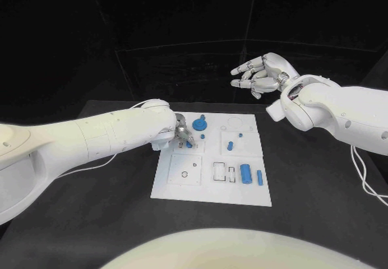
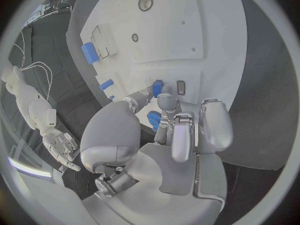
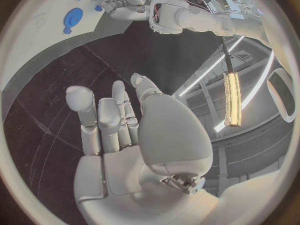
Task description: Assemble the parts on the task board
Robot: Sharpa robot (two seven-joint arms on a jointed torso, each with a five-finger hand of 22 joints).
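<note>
The white task board (image 1: 212,188) lies mid-table. My left hand (image 1: 182,131) hovers over its far left corner and pinches a small blue part (image 1: 189,144) between thumb and fingertip, low over the board. In the left wrist view that small blue part (image 2: 157,87) sits at the fingertips (image 2: 166,101) beside a dark slot (image 2: 180,87). A round blue part (image 1: 201,123) stands just beyond the hand. A blue peg (image 1: 230,146) and two blue blocks (image 1: 246,172) lie on the board's right half. My right hand (image 1: 260,73) is raised over the table's far side, fingers apart, holding nothing.
The board has empty outlined recesses at its near left (image 1: 186,171) and centre (image 1: 220,171). A white cable (image 1: 365,182) trails over the table's right side. The right wrist view shows the round blue part (image 3: 73,17) and my left hand (image 3: 125,2) far off.
</note>
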